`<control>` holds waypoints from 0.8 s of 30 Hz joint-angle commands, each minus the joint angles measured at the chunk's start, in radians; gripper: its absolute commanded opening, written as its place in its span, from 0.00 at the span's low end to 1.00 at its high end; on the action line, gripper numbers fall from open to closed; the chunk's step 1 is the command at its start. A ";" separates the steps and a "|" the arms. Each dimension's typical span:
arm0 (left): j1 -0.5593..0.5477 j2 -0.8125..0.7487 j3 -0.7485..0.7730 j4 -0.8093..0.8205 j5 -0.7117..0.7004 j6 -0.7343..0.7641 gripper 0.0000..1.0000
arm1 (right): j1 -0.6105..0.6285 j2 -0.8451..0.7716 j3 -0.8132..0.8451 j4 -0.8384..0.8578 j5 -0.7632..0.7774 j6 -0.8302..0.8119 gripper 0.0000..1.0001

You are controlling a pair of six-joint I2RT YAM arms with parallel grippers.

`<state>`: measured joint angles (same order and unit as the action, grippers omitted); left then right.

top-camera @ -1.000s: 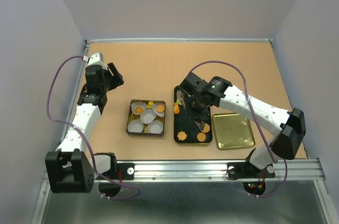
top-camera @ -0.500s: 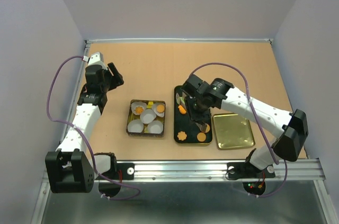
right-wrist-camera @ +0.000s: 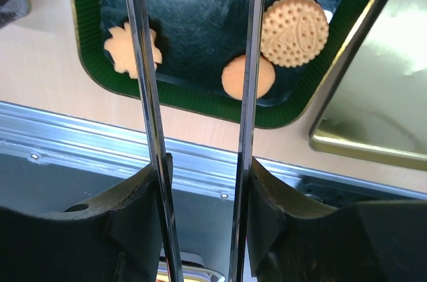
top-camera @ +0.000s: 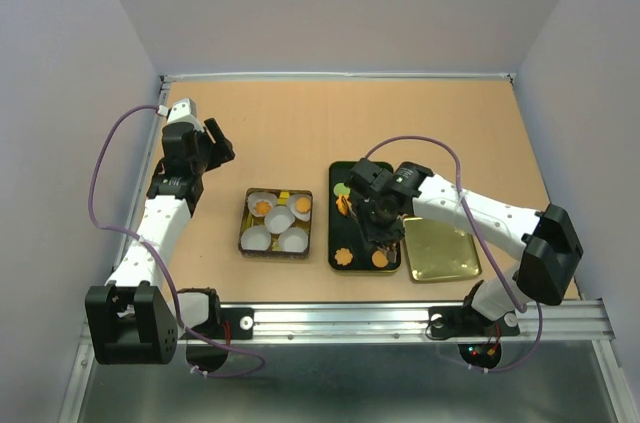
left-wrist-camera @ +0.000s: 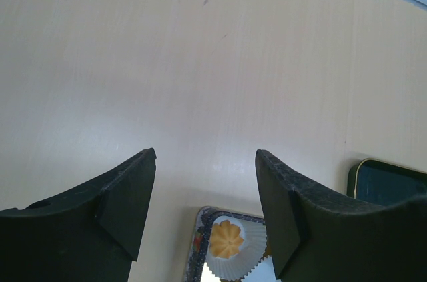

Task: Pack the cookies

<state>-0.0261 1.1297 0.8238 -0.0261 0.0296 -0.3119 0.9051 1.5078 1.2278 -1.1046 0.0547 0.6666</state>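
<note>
Tan table [top-camera: 280, 133], lavender walls. Right gripper [top-camera: 376, 231] low over green tray [right-wrist-camera: 200, 22], holding metal tongs, blades spread. Cookies at tray's near edge: round cookie [right-wrist-camera: 248, 77] under right blade, dotted cookie [right-wrist-camera: 294, 31] just beside it, flower cookie [right-wrist-camera: 133, 49] under left blade. Advise: straddle one cookie only, pinch by edges. Left gripper [left-wrist-camera: 205, 155] spread, well left of tray.

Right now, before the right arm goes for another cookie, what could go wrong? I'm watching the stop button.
1. The open right gripper frames green tray and part of the plain round cookie. Its tongs cross the flower cookie and the plain round cookie, so descending might press on or chip them, and closing could sweep both together.
2. The plain round cookie sits close to the dotted cookie, so grasping one may drag the other.
</note>
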 commanded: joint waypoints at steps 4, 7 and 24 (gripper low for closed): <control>-0.005 -0.011 -0.015 0.034 -0.002 0.008 0.72 | 0.009 0.023 0.021 0.075 -0.013 -0.019 0.49; -0.005 -0.008 -0.015 0.034 -0.003 0.008 0.72 | 0.009 0.032 0.036 0.080 -0.019 -0.025 0.49; -0.006 -0.011 -0.014 0.032 -0.002 0.010 0.72 | 0.011 0.055 0.012 0.095 -0.012 -0.038 0.39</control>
<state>-0.0265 1.1301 0.8238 -0.0261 0.0296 -0.3119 0.9051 1.5791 1.2293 -1.0328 0.0257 0.6353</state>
